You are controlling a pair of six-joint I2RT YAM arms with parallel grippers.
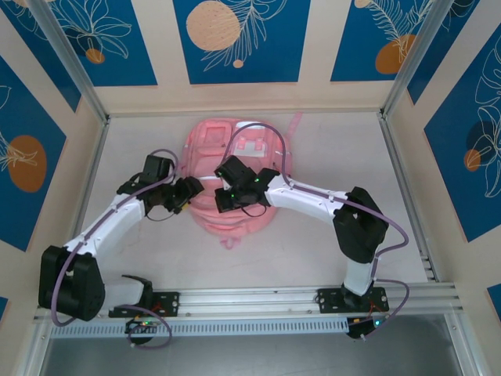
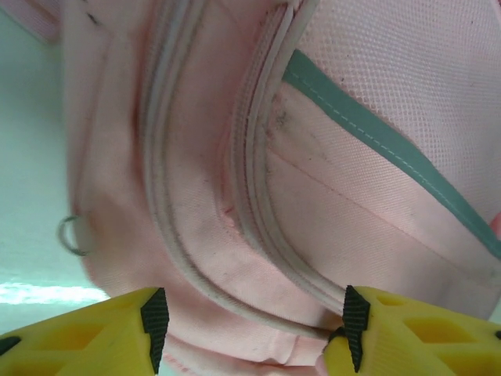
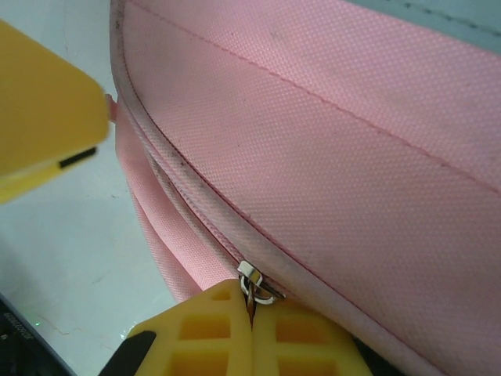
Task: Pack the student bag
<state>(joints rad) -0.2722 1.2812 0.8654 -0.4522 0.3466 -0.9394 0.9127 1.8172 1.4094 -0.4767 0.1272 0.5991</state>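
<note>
On the white table (image 1: 329, 235), the student bag (image 1: 235, 141) lies directly ahead of both grippers. The right gripper (image 3: 252, 317) pinches the zipper pull (image 3: 254, 283), with the zipper line (image 3: 180, 196) running ahead and leftward. The left gripper (image 2: 254, 317) stands spread, the bag's edge just ahead.
</note>
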